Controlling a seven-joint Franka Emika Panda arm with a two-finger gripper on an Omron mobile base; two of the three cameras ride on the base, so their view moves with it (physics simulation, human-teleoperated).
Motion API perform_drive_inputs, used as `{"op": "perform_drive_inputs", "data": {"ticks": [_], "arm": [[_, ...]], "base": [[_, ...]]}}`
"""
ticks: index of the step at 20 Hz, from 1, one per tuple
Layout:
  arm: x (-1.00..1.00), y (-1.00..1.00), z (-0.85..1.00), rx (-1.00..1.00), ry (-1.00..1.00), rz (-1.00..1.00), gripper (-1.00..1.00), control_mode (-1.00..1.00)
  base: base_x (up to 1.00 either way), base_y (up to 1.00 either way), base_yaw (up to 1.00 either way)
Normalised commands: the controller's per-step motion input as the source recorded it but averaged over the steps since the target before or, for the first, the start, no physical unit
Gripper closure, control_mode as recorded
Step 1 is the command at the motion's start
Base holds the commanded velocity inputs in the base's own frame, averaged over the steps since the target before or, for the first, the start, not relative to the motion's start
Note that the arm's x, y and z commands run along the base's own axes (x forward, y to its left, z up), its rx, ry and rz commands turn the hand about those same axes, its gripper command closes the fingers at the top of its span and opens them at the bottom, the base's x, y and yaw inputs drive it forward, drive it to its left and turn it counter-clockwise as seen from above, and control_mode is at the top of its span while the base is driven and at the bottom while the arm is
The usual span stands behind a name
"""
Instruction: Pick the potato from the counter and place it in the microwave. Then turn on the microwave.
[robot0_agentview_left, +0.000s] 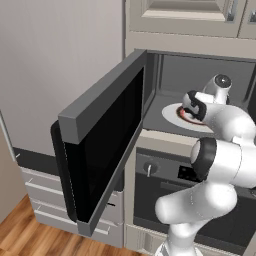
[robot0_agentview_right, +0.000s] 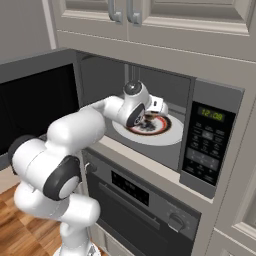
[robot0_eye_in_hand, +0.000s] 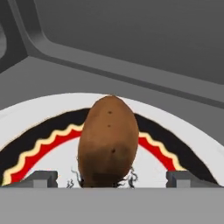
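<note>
The brown potato (robot0_eye_in_hand: 108, 140) lies on the white plate (robot0_eye_in_hand: 26, 118) with the red-and-black ring, inside the microwave (robot0_agentview_right: 207, 145). My gripper (robot0_eye_in_hand: 113, 179) is open around it. One fingertip (robot0_eye_in_hand: 43, 178) stands left of the potato and one right of it, each with a clear gap to it. In the base views my hand (robot0_agentview_right: 150, 111) reaches into the microwave cavity over the plate (robot0_agentview_right: 165, 136). The microwave door (robot0_agentview_left: 100, 150) is swung wide open to the left. A strip of the counter is in view at the left.
The microwave's keypad and clock panel (robot0_agentview_right: 206, 150) sits right of the cavity. An oven (robot0_agentview_right: 140, 200) with a knob and display sits directly below. Cabinet doors (robot0_agentview_right: 165, 15) hang above. The open door's edge (robot0_agentview_left: 85, 120) juts out left of my arm.
</note>
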Motion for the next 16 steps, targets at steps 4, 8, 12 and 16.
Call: {"op": "perform_drive_inputs", "data": {"ticks": [4, 8, 12, 16], "arm": [[-0.57, 0.0, 0.0, 0.0, -0.02, 0.0, -1.0, -1.0], [-0.62, 0.0, 0.0, 0.0, -0.02, 0.0, -1.0, -1.0], [-0.61, 0.0, 0.0, 0.0, -0.04, 0.0, -1.0, -1.0], [-0.54, 0.0, 0.15, 0.0, -0.03, 0.0, -1.0, -1.0]], "base": [[0.0, 0.0, 0.0], [0.0, 0.0, 0.0], [0.0, 0.0, 0.0], [0.0, 0.0, 0.0]]}}
